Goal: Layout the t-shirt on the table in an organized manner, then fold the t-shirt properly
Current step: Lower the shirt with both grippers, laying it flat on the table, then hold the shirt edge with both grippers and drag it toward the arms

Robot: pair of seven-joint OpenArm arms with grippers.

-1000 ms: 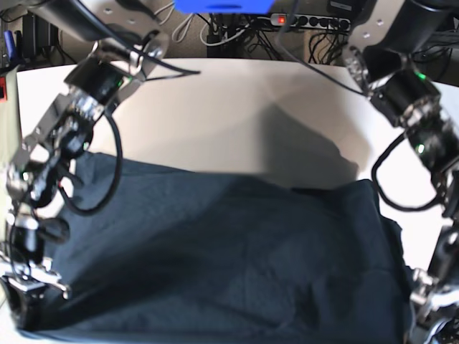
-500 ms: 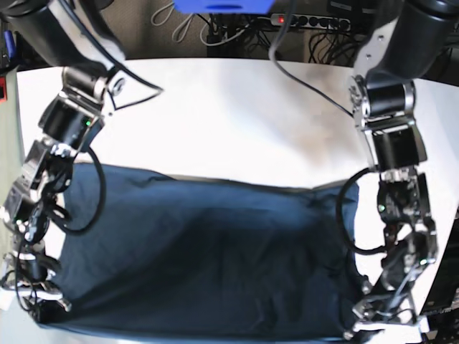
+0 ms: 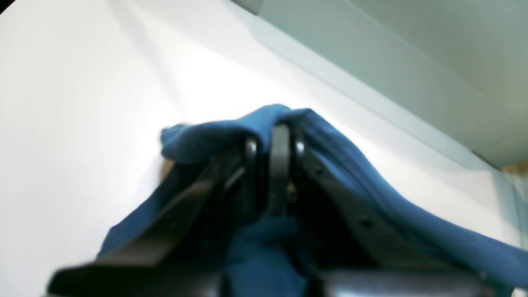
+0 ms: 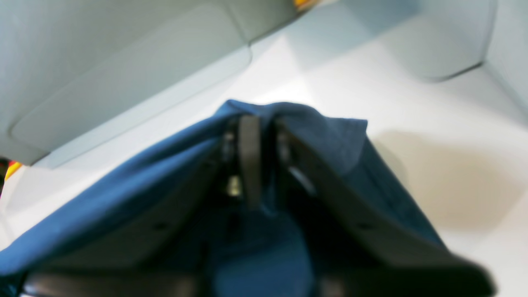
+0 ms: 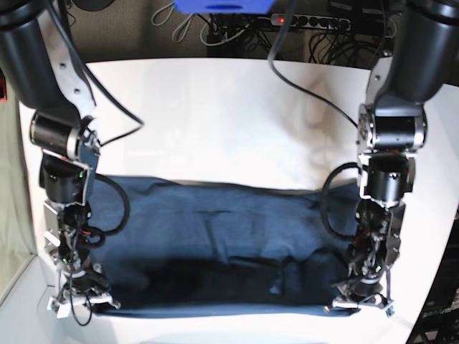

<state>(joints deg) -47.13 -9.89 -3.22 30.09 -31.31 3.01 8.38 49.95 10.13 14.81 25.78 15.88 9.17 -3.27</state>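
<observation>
**A:** T-shirt [image 5: 215,251] lies spread as a wide dark-blue band across the near half of the table [image 5: 229,122]. Far edge fairly straight, near edge right along the table's front. Deep folds across the cloth's near half, with bunching toward the base view's right.

**B:** Why so wide? Both near corners are held and pulled apart, I'd judge. The near edge looks taut between them, which would square it up for folding.

**A:** Left gripper [image 3: 274,136]: jaws closed, cloth draped over and around the tips in the left wrist view. Pinching the t-shirt's corner, on the base view's right, low at the table's front.

**B:** Right gripper [image 4: 251,123]?

**A:** Blurred. Fabric wraps over the tips there too, fingers close together, a fold standing up off the table. Looks like a grip on the cloth, but I can't tell whether the jaws are firm or letting go.

**B:** Noted as uncertain. In the base view it sits at the opposite near corner, low to the table.

**A:** Both arms reach down from the far side, forearms passing over the shirt's ends. That keeps the middle of the cloth unobstructed.

**B:** Stage, by my reading: laying-out nearly done, no fold made. Sleeves and collar not distinguishable from here.

**A:** Risk: if one corner slips while the other is tensioned, the band would skew.

**B:** Beyond the table's far edge: a power strip [image 5: 315,20] and cables [image 5: 215,29], well apart from the work.
</observation>
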